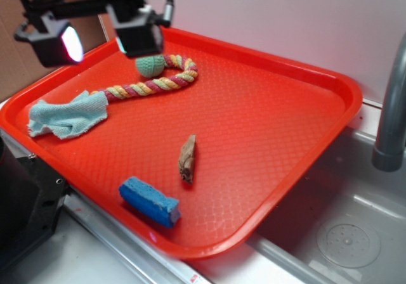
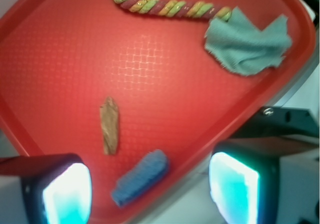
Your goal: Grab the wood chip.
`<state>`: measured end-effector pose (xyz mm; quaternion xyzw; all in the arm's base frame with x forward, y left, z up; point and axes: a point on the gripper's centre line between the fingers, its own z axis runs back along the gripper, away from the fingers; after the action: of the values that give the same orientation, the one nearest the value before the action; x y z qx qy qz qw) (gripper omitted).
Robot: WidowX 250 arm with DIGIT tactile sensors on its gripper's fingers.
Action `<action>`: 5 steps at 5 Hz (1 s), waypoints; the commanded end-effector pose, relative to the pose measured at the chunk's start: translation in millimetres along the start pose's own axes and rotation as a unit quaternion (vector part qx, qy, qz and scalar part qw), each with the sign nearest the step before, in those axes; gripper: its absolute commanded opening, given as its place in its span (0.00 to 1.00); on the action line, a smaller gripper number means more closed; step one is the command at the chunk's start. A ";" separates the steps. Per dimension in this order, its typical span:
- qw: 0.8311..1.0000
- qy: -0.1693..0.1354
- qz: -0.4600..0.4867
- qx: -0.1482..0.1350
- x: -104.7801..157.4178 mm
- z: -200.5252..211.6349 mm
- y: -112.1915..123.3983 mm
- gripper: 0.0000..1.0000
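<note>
Red tray (image 1: pixel 304 94), wood chip (image 1: pixel 187 159) lying beside blue sponge (image 1: pixel 150 201), well apart from hand (image 1: pixel 101 40), fingers spread, empty.

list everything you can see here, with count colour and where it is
tray: 1, red, beside the sink
wood chip: 1, tan-brown, on the tray toward its near edge
sponge: 1, blue, near edge of tray, close to the wood chip but apart
rope: 1, multicoloured twist, far side of tray
cloth: 1, light teal, left end of the rope
knitted ball: 1, green, by the rope's curl
sink: 1, grey metal, right of tray
faucet: 1, grey, right edge
gripper: 1, black, open, above far left of tray
</note>
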<state>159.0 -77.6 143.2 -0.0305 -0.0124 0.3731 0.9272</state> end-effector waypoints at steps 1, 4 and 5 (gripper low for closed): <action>1.000 -0.016 0.007 0.023 -5.8 -46.3 -24.0 1.00; 0.998 -0.029 0.013 0.053 6.1 -116.9 -32.2 1.00; 0.998 -0.031 0.009 0.059 1.0 -129.5 -29.0 1.00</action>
<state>187.7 -107.6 18.1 0.0289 -0.0227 0.3859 0.9218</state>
